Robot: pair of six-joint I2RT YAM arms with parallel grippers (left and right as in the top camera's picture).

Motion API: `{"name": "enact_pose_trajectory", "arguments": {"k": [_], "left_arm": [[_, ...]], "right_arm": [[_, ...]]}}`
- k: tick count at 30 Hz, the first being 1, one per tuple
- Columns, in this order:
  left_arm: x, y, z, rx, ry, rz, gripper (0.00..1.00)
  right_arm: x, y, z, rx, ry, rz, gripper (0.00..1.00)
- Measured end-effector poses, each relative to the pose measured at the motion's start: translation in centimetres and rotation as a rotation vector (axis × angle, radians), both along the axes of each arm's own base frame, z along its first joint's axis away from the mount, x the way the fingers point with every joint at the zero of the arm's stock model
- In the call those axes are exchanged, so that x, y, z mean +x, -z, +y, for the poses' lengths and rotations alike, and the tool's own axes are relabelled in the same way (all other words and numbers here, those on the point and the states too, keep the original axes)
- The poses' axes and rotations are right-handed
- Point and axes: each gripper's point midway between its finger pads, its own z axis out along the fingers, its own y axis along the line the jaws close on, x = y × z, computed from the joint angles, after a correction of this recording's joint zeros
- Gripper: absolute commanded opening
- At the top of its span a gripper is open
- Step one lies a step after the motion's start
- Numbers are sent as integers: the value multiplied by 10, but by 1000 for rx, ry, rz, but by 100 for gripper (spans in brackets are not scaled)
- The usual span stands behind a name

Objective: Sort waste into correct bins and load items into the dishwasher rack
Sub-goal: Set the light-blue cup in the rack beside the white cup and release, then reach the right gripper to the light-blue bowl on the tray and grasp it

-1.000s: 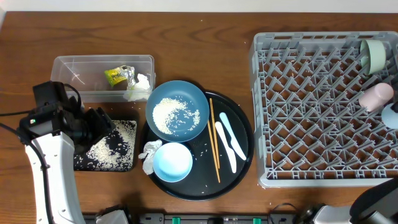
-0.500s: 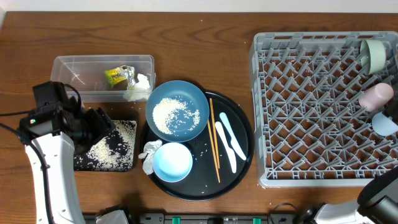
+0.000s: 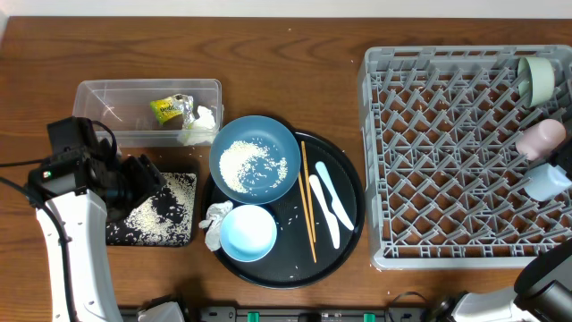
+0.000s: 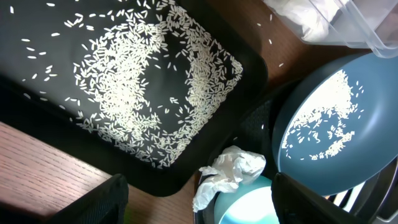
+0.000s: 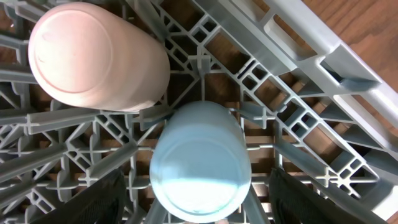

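Observation:
My right gripper (image 5: 202,202) is open, its fingers on either side of a light-blue cup (image 5: 199,158) lying in the grey dishwasher rack (image 3: 369,134) next to a pinkish cup (image 5: 99,56). A pale-green bowl (image 3: 539,79) stands in the rack's far right corner. My left gripper (image 4: 214,208) is open and empty above the edge of the black rectangular tray (image 4: 37,81) scattered with rice. Just below it are a crumpled tissue (image 4: 230,174) and a light-blue bowl (image 3: 248,233). The blue dish (image 3: 268,134) holds rice. The clear tub (image 3: 107,89) holds the yellow-green wrapper (image 3: 165,109) and a tissue (image 3: 198,121).
The round black tray (image 3: 353,224) carries the dish, the bowl, wooden chopsticks (image 3: 308,206), two white flat utensils (image 3: 326,201) and loose rice grains. The rack fills the right side. The left arm stands at the table's left front.
The light-blue cup at the rack's right edge has moved slightly down and left. The left arm has not moved.

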Motion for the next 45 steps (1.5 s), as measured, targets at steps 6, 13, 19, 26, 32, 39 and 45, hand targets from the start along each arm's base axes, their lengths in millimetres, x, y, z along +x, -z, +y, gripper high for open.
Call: {"name": "enact_pose_trajectory", "arguments": {"k": [6,13,19,26,32,39,45], "left_arm": [[0,0,0,0,0,0,75],[0,0,0,0,0,0,75],[0,0,0,0,0,0,75],[0,0,0,0,0,0,75],[0,0,0,0,0,0,75],[0,0,0,0,0,0,75],[0,0,0,0,0,0,75]], "right_arm": [[5,0,5,29,-16,-26,68],[21,-18,30,56,-102,-99,68],[46,-66,107,29,-348,-189,68],[58,-73,233,79,-715,-158,68],[46,-69,354,117,-1060,-131,69],[12,-36,451,167,-1329,-13,70],[-25,19,511,207,-1467,165,69]]}}
